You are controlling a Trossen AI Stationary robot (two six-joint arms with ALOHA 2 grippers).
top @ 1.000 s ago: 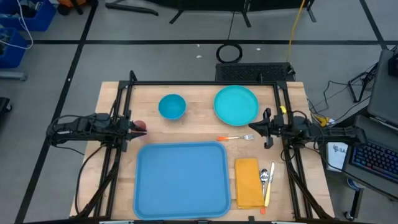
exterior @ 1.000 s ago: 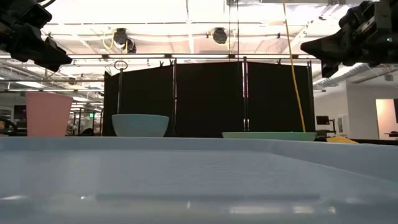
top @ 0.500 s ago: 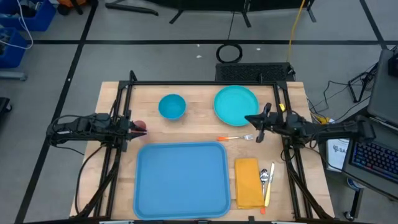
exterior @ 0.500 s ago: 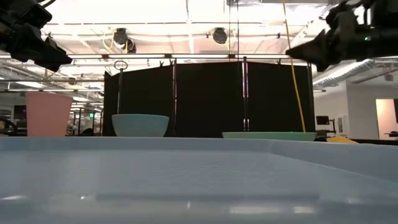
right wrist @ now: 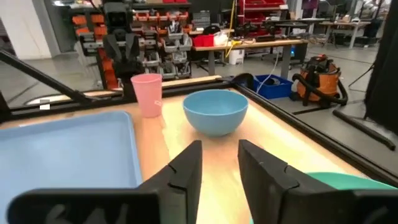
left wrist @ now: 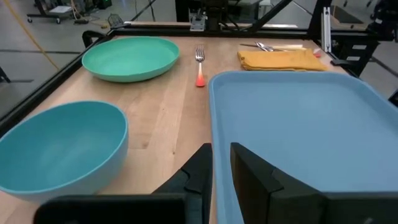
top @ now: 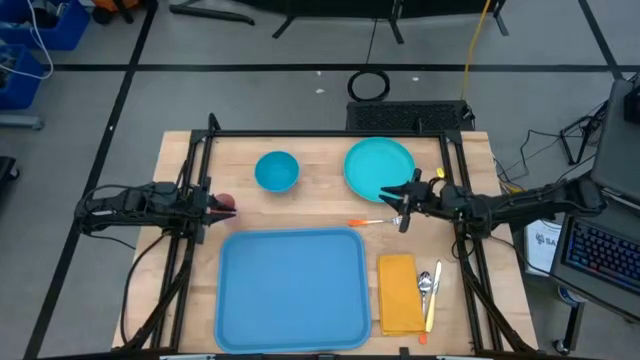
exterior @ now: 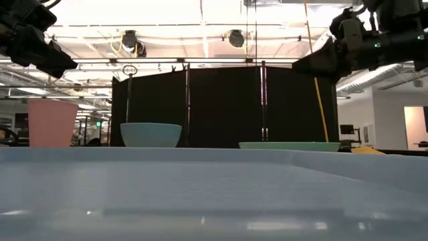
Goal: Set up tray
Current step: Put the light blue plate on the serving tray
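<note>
Meanwhile, the right gripper [top: 399,206] hovers unclenched at center-right of the overhead frame, over the plate's [top: 378,166] lower edge and beside the tray [top: 290,288]. Left gripper [top: 210,202] waits at left, fingers slightly parted, holding nothing. No writing is readable.

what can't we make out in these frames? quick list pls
- Pink cup: high view, mostly hidden under the left gripper; clear only in low and right wrist views.
- Cutlery beside the yellow napkin: too small in the high view to tell pieces apart.
- Tray: low view, blurred foreground blocks the tabletop.
- Teal plate: right wrist view, cut off by the edge.
</note>
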